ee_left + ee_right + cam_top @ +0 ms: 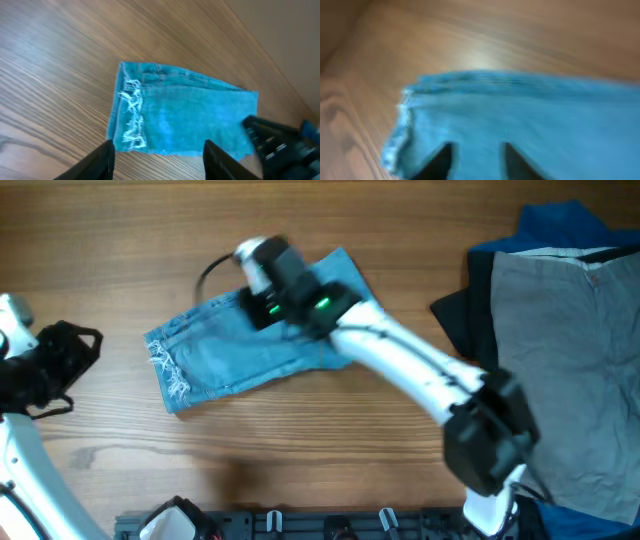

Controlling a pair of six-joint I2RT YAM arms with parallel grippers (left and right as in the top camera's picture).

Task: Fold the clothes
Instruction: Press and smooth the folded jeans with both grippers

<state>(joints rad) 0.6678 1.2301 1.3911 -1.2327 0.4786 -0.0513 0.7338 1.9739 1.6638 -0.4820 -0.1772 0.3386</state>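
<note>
Folded blue denim shorts lie on the wooden table left of centre, frayed hem towards the left. My right gripper reaches over their far edge. In the right wrist view its fingers are slightly apart, well above the denim, and the picture is blurred. My left gripper is at the left, apart from the shorts. In the left wrist view it is open and empty, just short of the near edge of the shorts.
A pile of clothes sits at the right: a grey garment on top, dark blue cloth behind and black cloth at its left edge. The right arm shows in the left wrist view.
</note>
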